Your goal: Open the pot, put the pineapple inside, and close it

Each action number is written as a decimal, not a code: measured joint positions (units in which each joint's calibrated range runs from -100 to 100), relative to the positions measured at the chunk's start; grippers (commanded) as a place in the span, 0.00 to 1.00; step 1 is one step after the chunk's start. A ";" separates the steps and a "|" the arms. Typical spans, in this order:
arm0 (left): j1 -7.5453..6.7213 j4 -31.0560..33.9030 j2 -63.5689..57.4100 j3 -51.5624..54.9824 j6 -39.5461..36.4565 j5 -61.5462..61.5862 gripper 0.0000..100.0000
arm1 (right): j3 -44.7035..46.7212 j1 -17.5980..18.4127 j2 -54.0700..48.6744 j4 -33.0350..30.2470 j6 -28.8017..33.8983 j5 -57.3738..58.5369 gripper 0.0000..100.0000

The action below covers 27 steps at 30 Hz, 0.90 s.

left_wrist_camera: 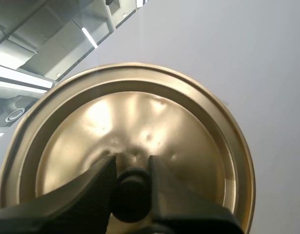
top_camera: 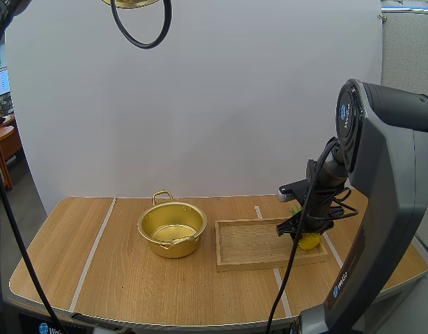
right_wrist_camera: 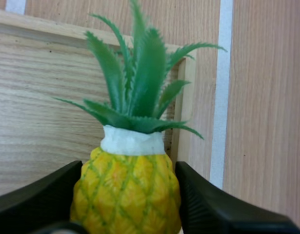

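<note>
The gold pot [top_camera: 173,249] stands open and empty left of the table's middle. Its gold lid [top_camera: 130,3] hangs high above the table; in the left wrist view my left gripper [left_wrist_camera: 131,163] is shut on the lid's black knob [left_wrist_camera: 131,195], with the lid's top side [left_wrist_camera: 140,112] spreading beyond the fingers. A small yellow pineapple [top_camera: 310,242] with green leaves is at the right end of the wooden tray [top_camera: 248,243]. My right gripper [top_camera: 307,233] is down over it. Both black fingers press the fruit's sides [right_wrist_camera: 125,195], so my right gripper [right_wrist_camera: 129,168] is shut on it.
The tray lies just right of the pot on the wooden table [top_camera: 130,285]. White tape lines [top_camera: 95,243] run across the tabletop. My right arm's large grey base [top_camera: 381,229] rises at the table's right front.
</note>
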 measured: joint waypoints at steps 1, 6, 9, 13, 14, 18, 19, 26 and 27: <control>0.00 0.00 0.00 0.00 0.00 0.00 0.00 | 0.00 0.00 0.00 0.00 0.00 0.00 0.00; 0.00 0.00 0.00 0.00 0.00 0.00 0.00 | 0.00 0.00 -0.83 0.15 0.00 0.00 0.00; 0.00 0.00 0.00 0.00 0.00 0.00 0.00 | -0.15 0.00 -3.59 0.15 0.00 0.22 0.00; 0.00 0.00 0.00 0.00 0.00 -0.16 0.00 | -1.76 0.26 -8.53 0.19 0.00 2.53 0.00; 0.00 0.00 0.00 0.00 0.00 -0.13 0.00 | -2.33 0.47 -9.95 0.31 0.00 3.33 0.00; 0.00 0.00 0.00 0.00 0.00 -0.13 0.00 | -4.28 3.21 -17.93 1.34 0.00 8.05 0.00; 0.00 0.00 0.00 0.00 0.00 -0.13 0.00 | -4.42 3.68 -18.84 1.54 0.00 8.94 0.00; 0.00 0.00 0.00 0.00 0.00 -0.13 0.00 | -4.59 13.14 -27.29 4.99 -0.09 17.74 0.00; 0.00 0.00 0.00 0.00 0.00 -0.13 0.00 | -4.59 15.53 -28.20 6.27 -0.09 19.54 0.00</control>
